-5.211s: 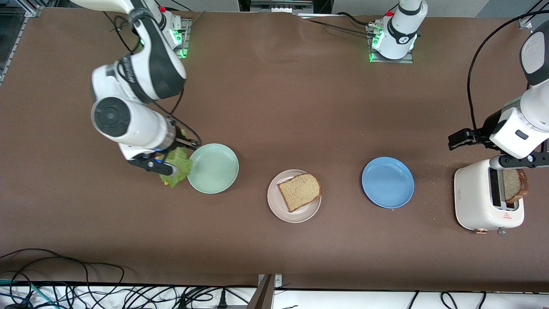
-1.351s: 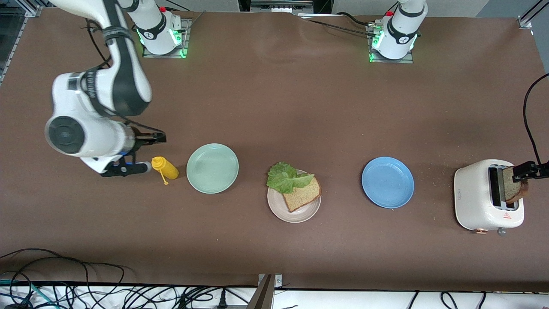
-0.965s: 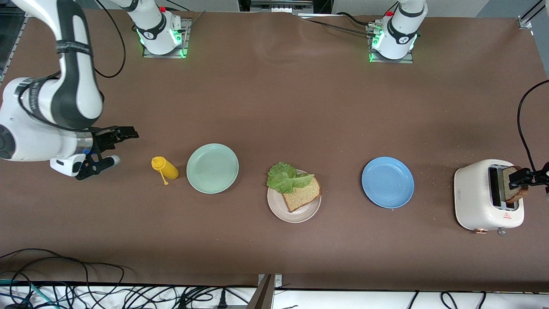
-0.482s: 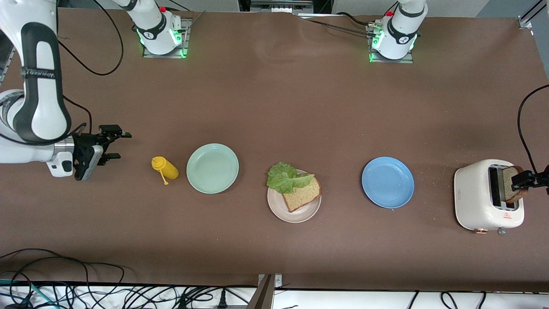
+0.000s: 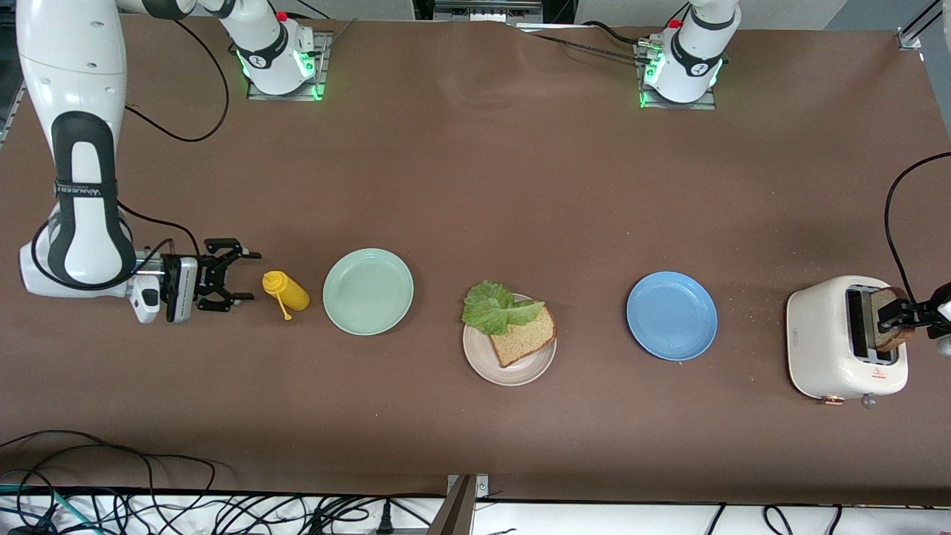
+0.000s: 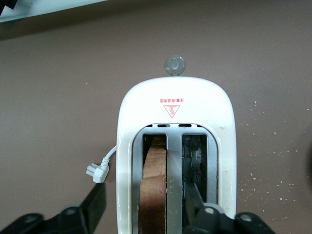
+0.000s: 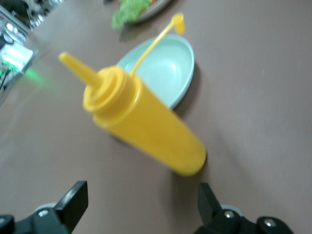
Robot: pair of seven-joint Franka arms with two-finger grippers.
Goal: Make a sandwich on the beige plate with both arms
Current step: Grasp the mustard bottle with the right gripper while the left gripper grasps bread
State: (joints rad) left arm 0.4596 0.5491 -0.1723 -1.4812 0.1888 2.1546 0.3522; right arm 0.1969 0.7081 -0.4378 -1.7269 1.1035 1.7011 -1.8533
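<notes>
The beige plate (image 5: 513,373) sits mid-table with one brown bread slice (image 5: 526,336) on it. A ruffled lettuce leaf (image 5: 492,308) lies over the slice's edge and the plate rim. A second slice (image 5: 886,332) stands in the white toaster (image 5: 817,343) at the left arm's end of the table. My left gripper (image 5: 894,316) is open over the toaster. In the left wrist view (image 6: 145,196) its fingers stand on either side of that slice (image 6: 153,185) without touching it. My right gripper (image 5: 239,278) is open and empty, low over the table beside a yellow squeeze bottle (image 5: 287,291).
A mint-green plate (image 5: 368,291) sits between the bottle and the beige plate, and a blue plate (image 5: 672,316) sits between the beige plate and the toaster. The right wrist view shows the standing bottle (image 7: 146,129) just ahead of my right gripper (image 7: 140,197), with the mint plate (image 7: 168,73) past it.
The lettuce now lies on the slice on the beige plate. My right arm has swung away from it and come down beside the yellow bottle. The left gripper has come down to the toaster's slice.
</notes>
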